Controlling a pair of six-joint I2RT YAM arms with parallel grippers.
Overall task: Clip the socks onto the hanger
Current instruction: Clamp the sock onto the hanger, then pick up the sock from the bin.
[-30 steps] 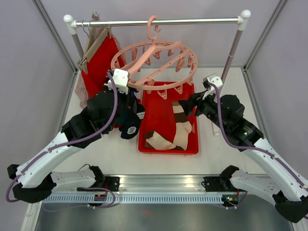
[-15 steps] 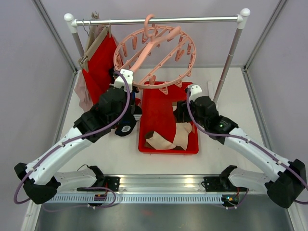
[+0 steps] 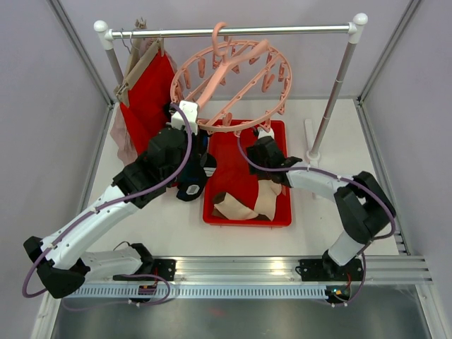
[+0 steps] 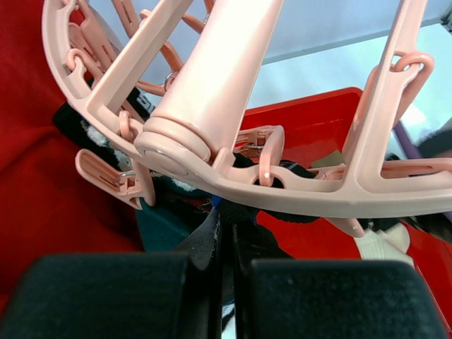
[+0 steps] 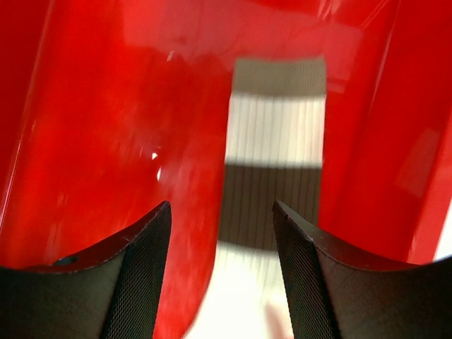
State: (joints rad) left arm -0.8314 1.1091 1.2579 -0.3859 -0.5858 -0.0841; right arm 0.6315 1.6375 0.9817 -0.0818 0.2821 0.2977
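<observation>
**While the left hand [image 4: 224, 240] stays clenched on a dark teal knitted sock [image 4: 166, 226], the right hand [image 5: 221, 208] has come down into the rectangular red plastic tray [image 3: 247, 222]**

A second ago the right arm stood off the tray's right side. Now it reaches across the tray, with its hand low over the far half. The left arm has pushed further toward the tray's far-left corner. The round pale-pink plastic ring hanger [image 4: 219, 70] has tipped up more steeply than before.

The ring hangs above the tray's far end by its hook on the metal rail [image 3: 282, 30]. Its low rim is over the tray's far-left corner and its high rim is lifted toward the rail. The thick smooth crossbar runs along that slope, from low on the left to high on the right, and small clip pegs dangle all round the rim.

The left hand's fingers are pressed together on the teal sock's soft fabric just beneath the low rim, beside a peg.

The right hand is released, its textured black fingers spread either side of a striped ribbed sock [image 5: 275, 134]. That sock lies flat on the glossy tray floor, in white and brown bands. Its long axis points straight away from the hand, with the cuff at the far end.

Crumpled beige socks [image 3: 247, 205] lie in the tray's near half. A red cloth [image 3: 145, 99] hangs left of the tray, above the white tabletop [image 3: 162, 219].
</observation>
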